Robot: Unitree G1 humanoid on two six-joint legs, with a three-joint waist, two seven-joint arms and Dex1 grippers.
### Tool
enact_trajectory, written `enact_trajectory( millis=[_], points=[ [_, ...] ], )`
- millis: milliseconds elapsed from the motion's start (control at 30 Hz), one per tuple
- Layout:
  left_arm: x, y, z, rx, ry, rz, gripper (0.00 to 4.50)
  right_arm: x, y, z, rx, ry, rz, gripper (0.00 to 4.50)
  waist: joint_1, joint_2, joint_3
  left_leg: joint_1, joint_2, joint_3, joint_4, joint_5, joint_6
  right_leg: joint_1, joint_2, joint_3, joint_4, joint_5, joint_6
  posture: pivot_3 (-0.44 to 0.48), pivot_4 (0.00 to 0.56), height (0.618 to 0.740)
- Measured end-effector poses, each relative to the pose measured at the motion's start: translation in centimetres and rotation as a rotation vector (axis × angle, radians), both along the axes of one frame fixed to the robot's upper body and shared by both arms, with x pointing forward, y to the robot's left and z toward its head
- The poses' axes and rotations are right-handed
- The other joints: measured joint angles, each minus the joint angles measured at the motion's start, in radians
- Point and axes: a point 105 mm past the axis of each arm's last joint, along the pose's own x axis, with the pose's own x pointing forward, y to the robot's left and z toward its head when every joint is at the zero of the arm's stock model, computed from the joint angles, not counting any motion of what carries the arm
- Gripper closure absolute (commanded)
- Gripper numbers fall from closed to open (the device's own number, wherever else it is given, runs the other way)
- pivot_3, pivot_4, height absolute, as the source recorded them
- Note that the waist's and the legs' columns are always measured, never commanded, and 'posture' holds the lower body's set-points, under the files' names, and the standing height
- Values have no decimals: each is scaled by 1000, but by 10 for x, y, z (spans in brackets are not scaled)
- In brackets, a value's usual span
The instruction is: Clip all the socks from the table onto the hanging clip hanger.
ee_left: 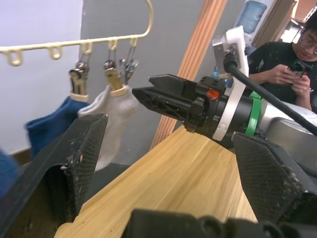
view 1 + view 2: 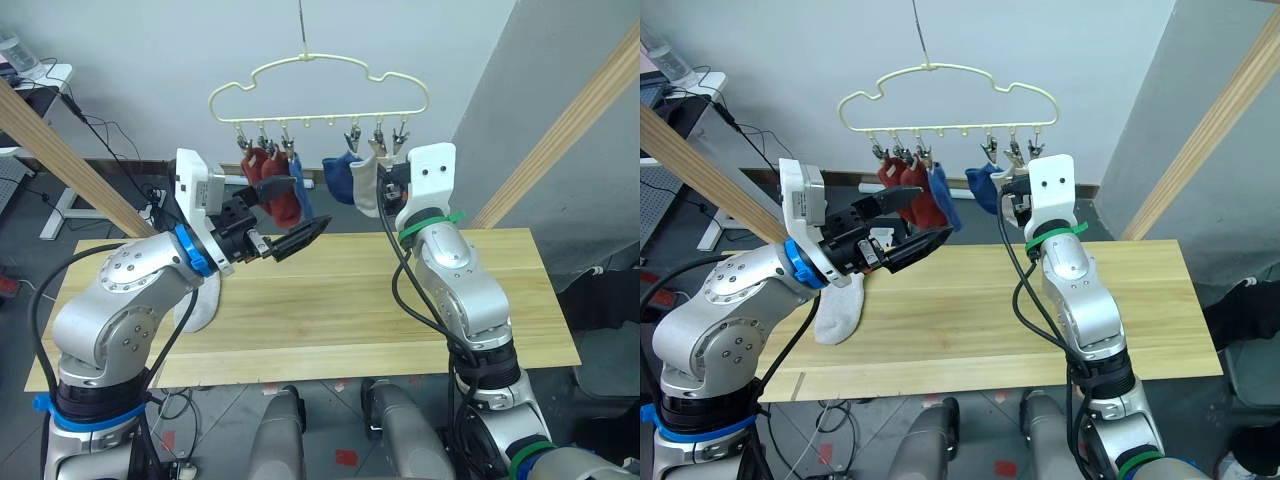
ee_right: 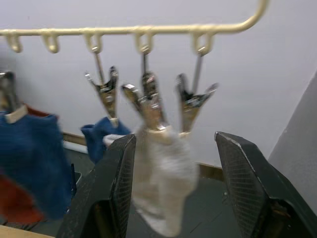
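The pale-yellow clip hanger [image 2: 300, 57] hangs over the table's [image 2: 350, 300] far edge. Two rust red socks [image 2: 283, 203] and a blue sock [image 2: 943, 205] hang from its left clips. Another blue sock [image 2: 340, 176] and a light grey sock [image 3: 161, 181] hang from clips on the right. A second grey sock [image 2: 840, 312] lies on the table at the left, partly under my left arm. My left gripper [image 2: 295, 215] is open and empty, raised in front of the red socks. My right gripper [image 3: 173, 136] is open, its fingers either side of the hanging grey sock.
Slanted squared wooden poles [image 2: 60, 150] [image 2: 570, 120] rise on both sides of the table. A person [image 1: 292, 54] holding a phone sits beyond my right arm. A desk with cables [image 2: 40, 90] stands at the back left.
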Motion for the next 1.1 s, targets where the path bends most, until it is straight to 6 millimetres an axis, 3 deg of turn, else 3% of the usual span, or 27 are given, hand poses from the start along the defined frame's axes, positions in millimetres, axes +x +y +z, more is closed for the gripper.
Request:
enact_trajectory(
  millis=[433,1100],
  points=[
    [0,2,-2,4,-5,11,0,11,-18,9,19,-45,-140,1859,12,0,0,0,-1,0,0,0,0,0,-1,0,0,0,0,34,314,740],
    [1,4,-1,4,-41,32,0,16,-7,9,25,-41,-103,1859,11,0,0,0,-1,0,0,0,0,0,-1,-1,1,0,0,40,324,740]
  ],
)
